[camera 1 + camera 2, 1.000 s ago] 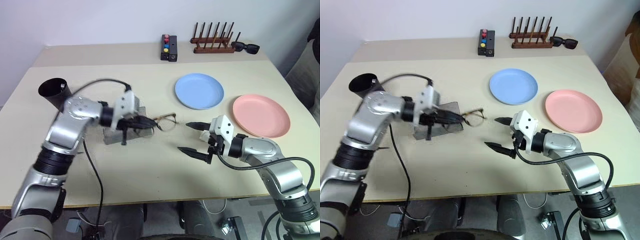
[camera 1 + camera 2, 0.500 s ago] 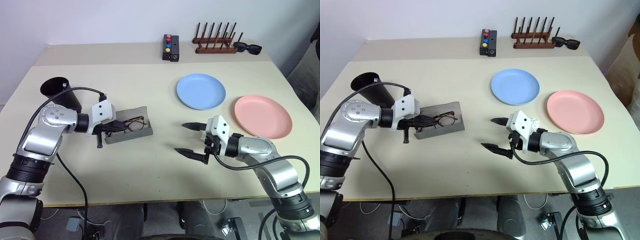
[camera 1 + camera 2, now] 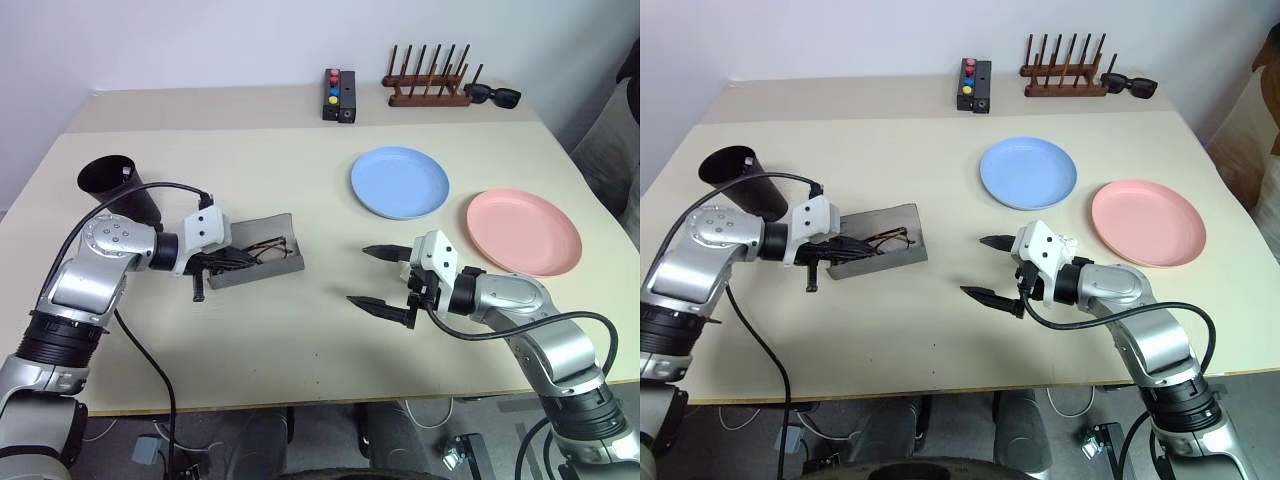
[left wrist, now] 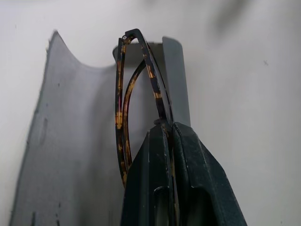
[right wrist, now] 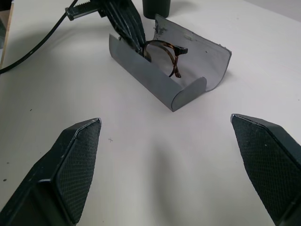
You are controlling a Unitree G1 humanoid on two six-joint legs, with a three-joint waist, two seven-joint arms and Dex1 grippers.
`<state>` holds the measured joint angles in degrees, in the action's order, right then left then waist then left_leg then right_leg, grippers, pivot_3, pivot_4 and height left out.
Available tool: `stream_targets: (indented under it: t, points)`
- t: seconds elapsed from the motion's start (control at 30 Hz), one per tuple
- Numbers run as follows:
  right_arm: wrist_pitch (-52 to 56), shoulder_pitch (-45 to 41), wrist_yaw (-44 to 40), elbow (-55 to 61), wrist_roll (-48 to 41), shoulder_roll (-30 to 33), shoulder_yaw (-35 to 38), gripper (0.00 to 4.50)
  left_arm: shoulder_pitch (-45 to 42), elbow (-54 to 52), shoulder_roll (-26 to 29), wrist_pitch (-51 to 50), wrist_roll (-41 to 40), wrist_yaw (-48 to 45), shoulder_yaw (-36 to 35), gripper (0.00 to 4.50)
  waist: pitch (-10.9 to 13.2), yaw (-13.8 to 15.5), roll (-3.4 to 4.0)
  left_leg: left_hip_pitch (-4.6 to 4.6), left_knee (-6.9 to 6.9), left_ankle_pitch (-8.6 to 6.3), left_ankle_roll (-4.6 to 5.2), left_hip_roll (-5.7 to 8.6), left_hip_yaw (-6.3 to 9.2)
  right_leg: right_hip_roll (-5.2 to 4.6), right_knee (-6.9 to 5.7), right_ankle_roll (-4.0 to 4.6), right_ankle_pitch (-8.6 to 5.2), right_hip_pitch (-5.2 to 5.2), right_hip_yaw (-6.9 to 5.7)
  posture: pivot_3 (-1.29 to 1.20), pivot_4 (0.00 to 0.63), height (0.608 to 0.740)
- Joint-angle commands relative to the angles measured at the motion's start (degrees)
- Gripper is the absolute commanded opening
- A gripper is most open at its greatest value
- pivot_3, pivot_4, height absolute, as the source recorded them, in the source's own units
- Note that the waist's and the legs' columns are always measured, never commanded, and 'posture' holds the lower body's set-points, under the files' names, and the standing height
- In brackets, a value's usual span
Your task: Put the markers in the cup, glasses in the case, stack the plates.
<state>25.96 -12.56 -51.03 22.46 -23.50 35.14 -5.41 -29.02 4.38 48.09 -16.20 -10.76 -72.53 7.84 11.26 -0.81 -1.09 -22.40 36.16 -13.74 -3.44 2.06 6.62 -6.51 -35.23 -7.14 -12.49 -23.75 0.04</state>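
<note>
Your left gripper (image 3: 238, 262) reaches into the open grey case (image 3: 288, 262) from its left end, and its two black fingers (image 4: 186, 179) sit close together around the rim of the glasses (image 4: 136, 94) — from the wrist camera they look pinched on the frame, though the gap between them is too slight to be sure the grip is firm. The glasses stand on edge inside the case, lenses roughly upright, with one folded arm showing from the right wrist camera.

Your right gripper (image 3: 385, 277) hovers above bare table, well to the right of the case, its jaws spread wide with nothing between them. It points toward the case.

The black cup (image 3: 118, 188) stands upright near the left edge of the table (image 3: 300, 350), just behind your left arm, its mouth facing up. I can't make out a marker in it or elsewhere.

The blue plate (image 3: 400, 182) sits right of centre, and the pink plate (image 3: 524, 232) lies just beside it toward the right edge — the two are apart, not stacked.

Along the back of the table you have a small black box with coloured buttons (image 3: 338, 95), a wooden peg rack (image 3: 428, 85) and a pair of black sunglasses (image 3: 492, 95) at the rack's right end.
</note>
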Motion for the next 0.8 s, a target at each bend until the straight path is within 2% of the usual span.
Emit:
stream_targets:
  t: [0.03,0.07,0.37,0.47,0.57,0.7,0.8]
  points:
    - [0.34,-1.35,0.31,3.01,-1.04,-0.41,-0.11,4.5,-0.89,0.14,-0.17,1.37,0.34,0.52,-0.64,1.9,0.0,0.0,0.0,0.0,0.0,0.0,0.0,0.0,0.0,0.0,0.0,0.0,0.0,0.0,0.0,0.0,0.15,0.734]
    - [0.59,-1.53,0.39,3.13,-1.11,-0.45,-0.15,4.5,-1.29,0.48,-0.39,1.76,0.45,0.97,-0.89,2.42,0.0,0.01,0.0,0.0,0.0,0.0,0.0,0.0,0.0,0.0,0.0,0.0,0.0,0.0,0.0,0.0,0.15,0.734]
    - [1.41,-2.31,0.39,3.29,-1.45,-0.42,-0.12,4.5,-7.75,0.83,-2.61,-0.04,-5.38,5.05,-7.97,2.42,0.01,0.02,-0.01,-0.01,0.01,0.0,0.0,0.0,0.01,0.0,0.0,-0.06,0.04,0.0,-0.01,0.0,0.15,0.734]
    - [1.58,-2.87,0.43,3.59,-1.42,-0.57,-0.45,4.5,-9.84,4.21,-2.58,2.23,-3.63,8.51,-9.68,1.59,0.0,-0.04,-0.01,0.0,0.01,0.0,0.0,0.0,0.0,0.0,0.0,-0.07,0.04,0.0,-0.01,0.0,0.15,0.734]
    - [1.22,-3.63,0.75,3.76,-1.1,-1.08,-0.82,4.5,-10.59,9.14,-2.09,5.89,0.78,12.6,-8.97,0.06,0.0,-0.34,0.0,0.04,-0.03,0.0,0.0,0.0,0.0,0.0,-0.02,-0.07,0.04,-0.01,0.0,0.0,0.15,0.734]
    - [-0.33,-4.74,2.03,2.71,0.35,-2.79,-1.95,4.5,-10.35,16.38,-3.17,10.93,7.04,18.59,-6.61,0.06,0.0,-0.15,0.0,0.02,-0.01,0.0,0.0,0.01,0.0,0.01,-0.04,-0.08,0.05,-0.03,0.0,0.0,0.15,0.734]
    - [-0.84,-4.69,2.16,2.31,0.77,-3.46,-2.42,4.5,-8.6,18.16,-4.35,13.1,8.35,18.85,-5.32,0.06,0.0,0.04,0.0,0.0,0.0,0.0,0.0,0.01,-0.01,0.01,-0.02,-0.09,0.05,-0.02,0.0,0.0,0.15,0.734]
